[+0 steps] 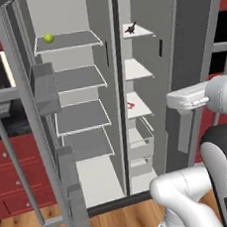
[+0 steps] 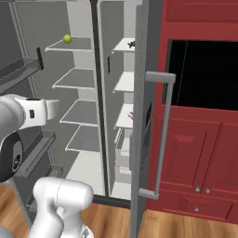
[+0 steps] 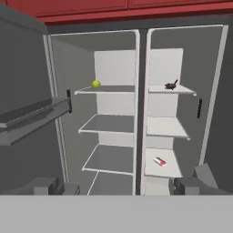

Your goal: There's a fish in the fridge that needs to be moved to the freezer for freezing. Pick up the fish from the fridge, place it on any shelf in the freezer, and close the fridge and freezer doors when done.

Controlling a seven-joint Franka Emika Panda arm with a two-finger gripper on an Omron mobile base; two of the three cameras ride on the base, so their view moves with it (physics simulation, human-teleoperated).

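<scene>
The tall grey unit stands with both doors swung open. The fish [image 3: 171,85], small and dark with spiky fins, lies on the top white shelf of the narrow freezer [image 3: 166,127]; it also shows as the fish [image 1: 132,28] and the fish [image 2: 131,44]. In the wider fridge [image 1: 77,79] a yellow-green ball [image 1: 49,38] sits on the top grey shelf. My gripper [image 3: 117,187] hangs open and empty in front of the unit, well back from the shelves, facing the post between the two compartments. The wide fridge door [image 1: 34,144] is at the left, the narrow freezer door [image 2: 139,116] at the right.
A small red-and-white item [image 3: 159,161] lies on a lower freezer shelf. Pale drawers [image 1: 139,145] fill the freezer's bottom. The fridge door's bar handle [image 1: 14,161] juts out at the left; the freezer door's handle [image 2: 162,135] at the right. Red cabinets [image 2: 200,148] flank the unit.
</scene>
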